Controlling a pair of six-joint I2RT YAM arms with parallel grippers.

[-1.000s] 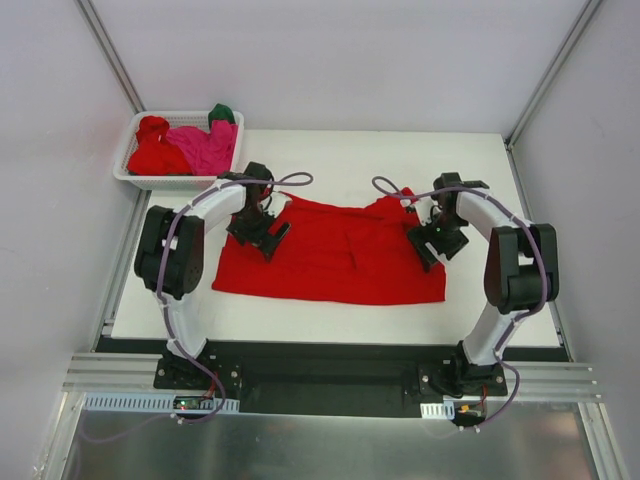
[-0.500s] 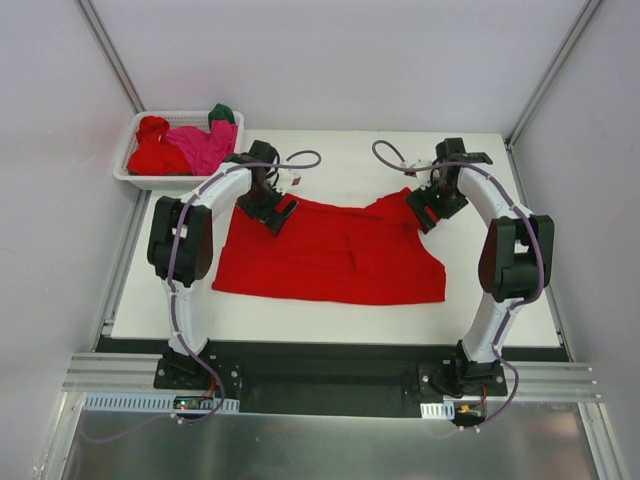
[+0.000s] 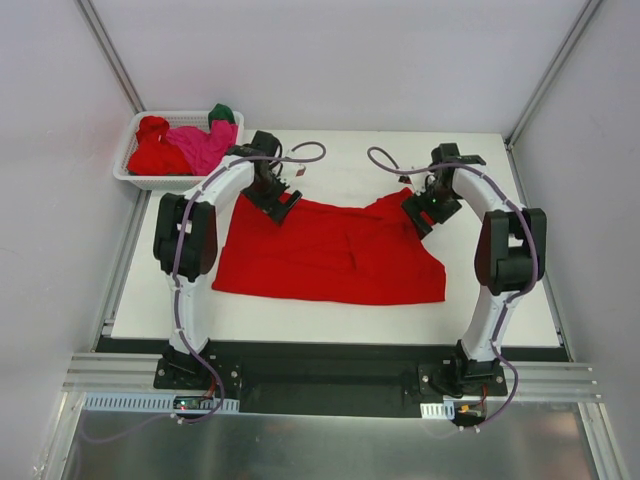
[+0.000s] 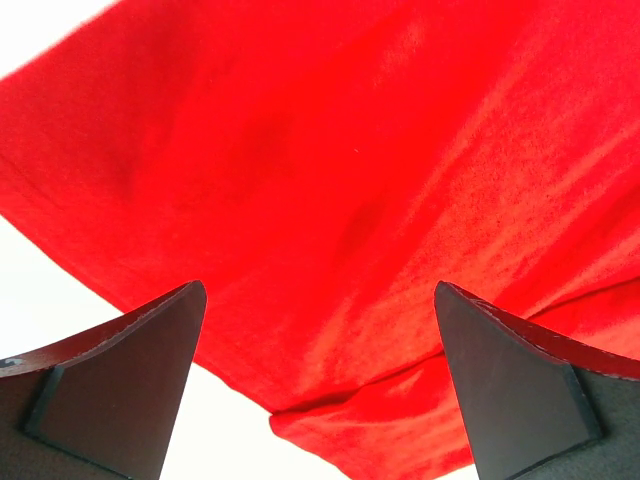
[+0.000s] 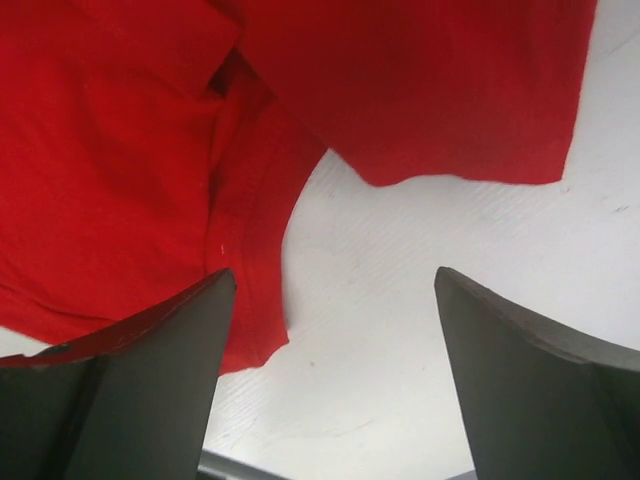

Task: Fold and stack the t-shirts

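Soft matt red cloth t-shirt [image 3: 330, 252] on smooth white table [image 3: 520, 310]

white table [image 3: 350, 160] bears red t-shirt [image 3: 330, 255] and basket [image 3: 150, 180].

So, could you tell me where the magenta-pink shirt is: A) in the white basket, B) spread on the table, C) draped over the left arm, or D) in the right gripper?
A: the magenta-pink shirt lies bunched inside the white basket.
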